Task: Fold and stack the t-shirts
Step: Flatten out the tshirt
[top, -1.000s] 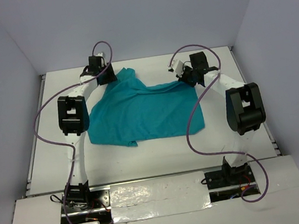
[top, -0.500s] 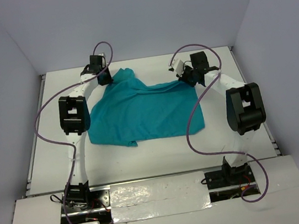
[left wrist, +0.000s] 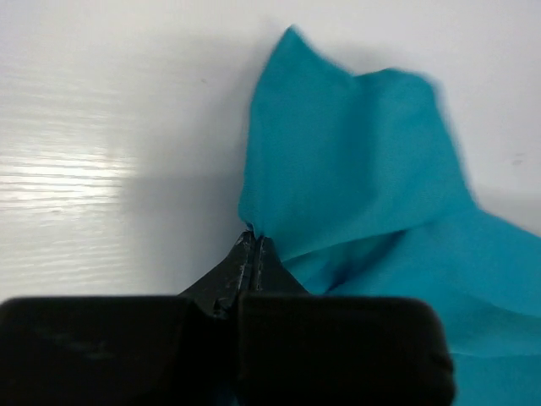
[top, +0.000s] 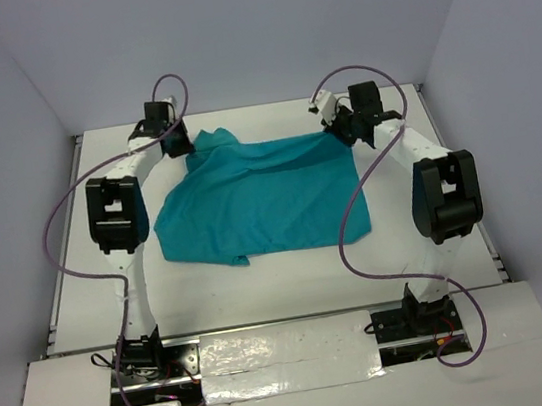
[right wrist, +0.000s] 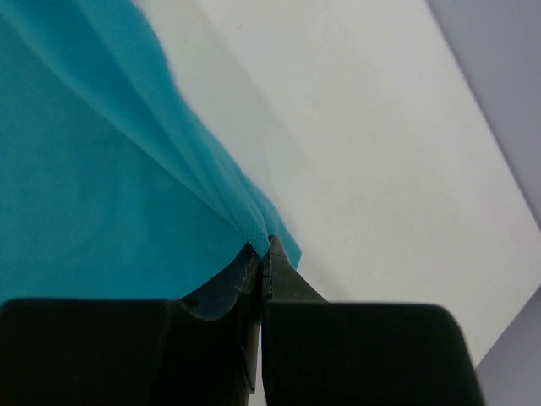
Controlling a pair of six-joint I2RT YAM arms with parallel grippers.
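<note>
- The left tool (top: 180, 143) has moved away from its base and out to its own left since a second ago. It now sits close to the far-left part of the white flat counter (top: 263, 287).
- The right tool (top: 341, 132) has also travelled a little farther from its base, and its upper arm segment now leans more steeply over the counter.
- The teal short-sleeved soft cloth t-shirt (top: 260, 199) lies spread on the counter between the two tools. Its far edge sagged in a dip between them a second ago and still dips slightly now.
- The t-shirt's edge nearest the arm bases has stayed where it was, with the same small flap poking out on the side below the left tool.
- In the left wrist view, the left tool (left wrist: 254, 246) has its black tips pressed together on a pinch of the t-shirt (left wrist: 355, 169). From the pinch a peaked fold rises ahead of the tips, and the bare counter (left wrist: 101, 127) lies to the tool's left.
- In the right wrist view, the right tool (right wrist: 264, 247) is likewise clamped tight on a corner of the t-shirt (right wrist: 84, 186). Taut creases run away from the tips to the upper left, with the counter (right wrist: 380, 152) bare to the tool's right.
- The purple cables (top: 350, 222) loop from each tool back down to its base.
- The cloth reads as plain teal in all three views.
</note>
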